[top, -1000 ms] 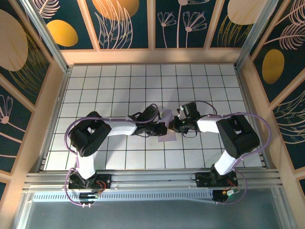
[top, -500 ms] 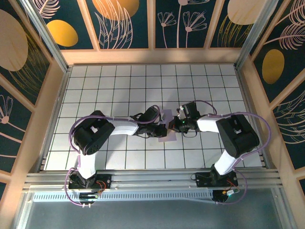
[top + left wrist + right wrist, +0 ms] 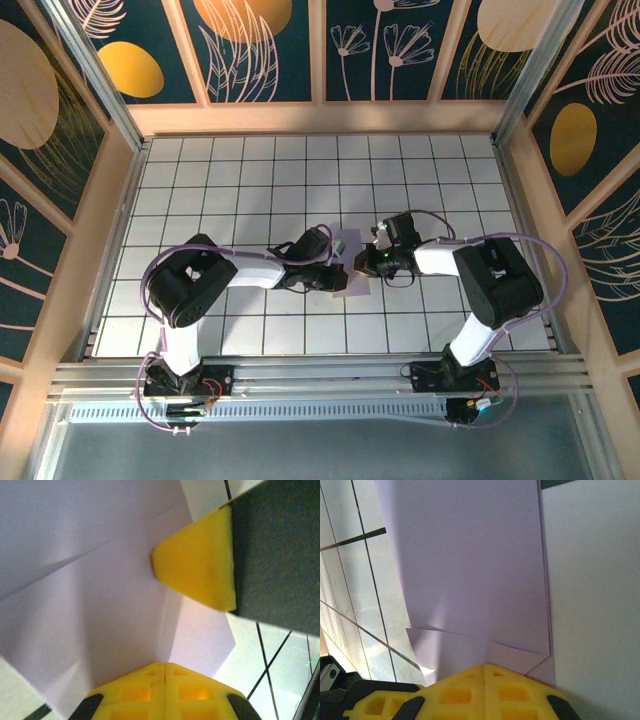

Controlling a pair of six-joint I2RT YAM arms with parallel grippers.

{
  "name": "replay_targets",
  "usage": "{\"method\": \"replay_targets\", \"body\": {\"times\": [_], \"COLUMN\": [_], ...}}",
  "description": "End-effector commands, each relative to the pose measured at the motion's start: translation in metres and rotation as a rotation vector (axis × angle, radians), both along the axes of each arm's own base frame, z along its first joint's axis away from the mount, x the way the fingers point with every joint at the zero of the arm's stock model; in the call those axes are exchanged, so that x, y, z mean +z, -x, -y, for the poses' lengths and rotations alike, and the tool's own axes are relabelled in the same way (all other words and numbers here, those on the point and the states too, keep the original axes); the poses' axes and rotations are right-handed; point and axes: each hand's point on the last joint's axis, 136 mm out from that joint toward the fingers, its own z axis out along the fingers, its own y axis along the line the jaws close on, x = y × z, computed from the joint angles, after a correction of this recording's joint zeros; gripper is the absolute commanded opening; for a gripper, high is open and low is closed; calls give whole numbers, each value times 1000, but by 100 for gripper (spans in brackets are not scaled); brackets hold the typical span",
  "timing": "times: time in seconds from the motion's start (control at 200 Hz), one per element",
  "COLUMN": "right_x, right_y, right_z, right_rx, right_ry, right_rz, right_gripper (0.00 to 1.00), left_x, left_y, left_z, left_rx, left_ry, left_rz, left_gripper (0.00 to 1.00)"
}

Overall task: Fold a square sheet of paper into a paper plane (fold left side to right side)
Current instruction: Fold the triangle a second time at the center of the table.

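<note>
Square sheet of paper point(image 3: 350, 289) lies flat mid-table on the white tiled table point(image 3: 200, 180), partly folded: the wrist views show creases and overlapping layers, pale lavender. Left pincer point(image 3: 335, 276) is closed, jaws together, tip down on the paper from the left. Right pincer point(image 3: 368, 263) is also closed, tip on the paper from the right. The two sit just beside each other, and the right one's yellow tip shows in the left wrist view touching the sheet. Neither looks to be pinching an edge; they seem to be pressing or holding it down, but I can't tell for sure if a layer is caught under a tip. Risks: the thin paper could skid on the smooth tiles if a tip drags sideways, which would skew the crease. The folded layers may spring open if both tips lift together. Pressing too hard while sliding could wrinkle or tear it. The pincers are close enough to bump each other.
</note>
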Motion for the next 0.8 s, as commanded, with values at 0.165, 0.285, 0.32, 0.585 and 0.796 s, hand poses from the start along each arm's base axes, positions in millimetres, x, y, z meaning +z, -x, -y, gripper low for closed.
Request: {"method": "replay_targets", "body": {"times": [0.165,0.285,0.32,0.585,0.796], "right_x": [-44,-45,-45,-46,-46], "right_y": [15,16,16,15,15], "right_z": [41,42,43,44,45], "right_rx": [-66,-67,-68,-70,-72], "right_ry": [186,188,188,187,188], "right_rz": [-111,-114,-115,-119,-122], "right_gripper": [0,0,0,0,0], "left_x": [-30,-28,-28,-29,-31], "left_y": [40,43,44,54,60], "left_z": [-39,-40,-41,-45,-51], "left_rx": [-70,-86,-92,-139,-155], "left_ry": [-141,-139,-140,-154,-174], "left_rz": [-79,-67,-64,-47,-47], "left_gripper": [4,4,4,6,6]}}
